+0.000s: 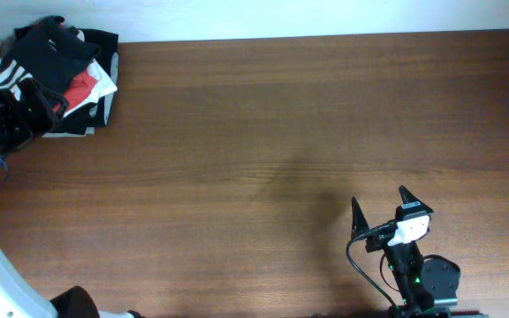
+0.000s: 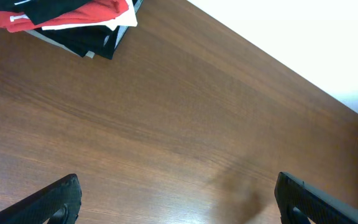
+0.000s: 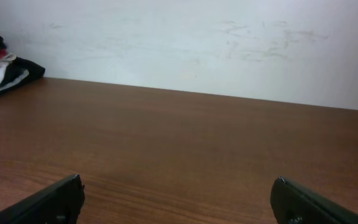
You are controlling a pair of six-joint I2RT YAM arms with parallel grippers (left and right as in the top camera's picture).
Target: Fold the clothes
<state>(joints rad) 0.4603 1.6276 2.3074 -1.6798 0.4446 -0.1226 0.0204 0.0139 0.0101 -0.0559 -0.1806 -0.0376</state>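
Two grippers: both mine, both with fingers spread wide and nothing between them.
Left gripper (image 2: pixel 178 182): it hangs over bare wood near the heap (image 1: pixel 69 79), which shows at the upper left edge of my wrist view.
Right gripper (image 1: pixel 378 201): well apart from the heap, across the table on the near side. From that wrist the heap is only a small dark lump far off to the left.
Black T-shirt (image 1: pixel 49 49): folded on top of the heap, over a red shirt (image 1: pixel 82 88) and some white fabric. There are white marks on the black cloth at the heap's left side, too small for me to read as a logo.
Progress: as I judge it, the shirts in the heap are already folded, the black one too.
Left to do: nothing more to fold that I can see.
Around: the table (image 1: pixel 281 132) runs as plain wood from the heap to my right gripper. A white wall stands behind the heap.
In the way: in the overhead view my left arm's dark bulk sits against the heap's left side, so I cannot tell where cloth ends there.
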